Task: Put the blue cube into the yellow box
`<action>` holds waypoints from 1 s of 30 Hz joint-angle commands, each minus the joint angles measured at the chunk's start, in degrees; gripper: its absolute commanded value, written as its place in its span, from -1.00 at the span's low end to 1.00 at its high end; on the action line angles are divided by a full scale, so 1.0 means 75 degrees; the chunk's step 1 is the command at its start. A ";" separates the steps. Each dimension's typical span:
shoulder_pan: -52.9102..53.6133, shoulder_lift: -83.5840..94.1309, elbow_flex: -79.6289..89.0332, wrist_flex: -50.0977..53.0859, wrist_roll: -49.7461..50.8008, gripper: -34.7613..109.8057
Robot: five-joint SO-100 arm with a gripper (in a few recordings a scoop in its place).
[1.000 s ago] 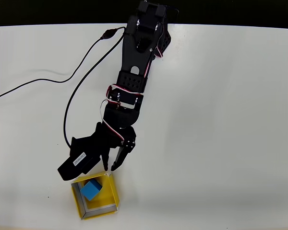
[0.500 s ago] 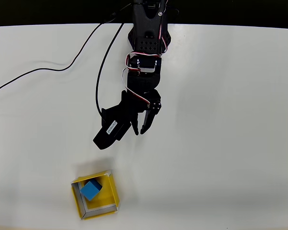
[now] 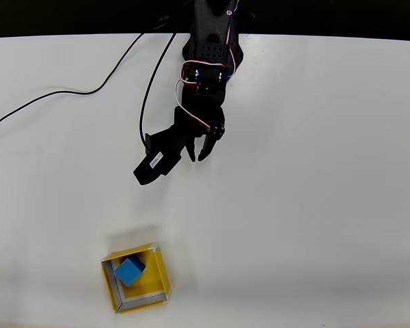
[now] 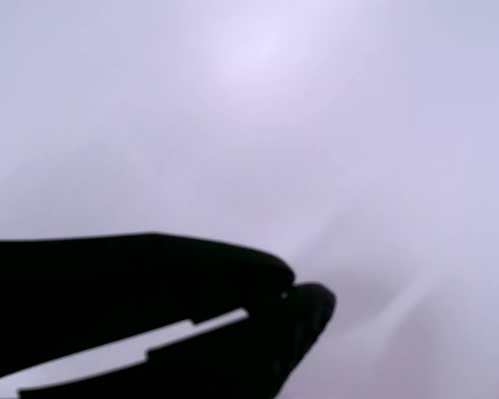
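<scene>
Placement looks done, as far as you can judge from above: the blue cube (image 3: pixel 130 271) sits inside the yellow box (image 3: pixel 154 263), toward its upper-left corner, slightly skewed against the walls. Your end effector (image 3: pixel 194 156) hangs over bare tabletop (image 3: pixel 314 171), well apart from the box and up near the arm's base. It carries nothing; in the overhead view the two fingertips stand close together with only a slim gap between them, so call it nearly clenched and empty. The wrist view agrees, with dark fingers (image 4: pixel 308 303) almost meeting against blank pale surface.

Little is left to spoil, but mind two things. The black cable (image 3: pixel 68 96) trails across the tabletop on the left of the overhead view and loops up toward the arm; a wide swing that way could snag it. And any return toward the lower left risks clipping the box's thin rim, which would likely slide the light box or tip the cube out.
</scene>
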 commanded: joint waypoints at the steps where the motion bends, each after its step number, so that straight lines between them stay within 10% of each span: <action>1: -0.0035 0.0680 0.0199 0.1699 0.0012 -0.52; 8: -0.0223 0.1230 0.0199 0.3832 0.0398 -0.52; 30: -0.0270 0.1277 0.0199 0.3973 0.1148 -0.52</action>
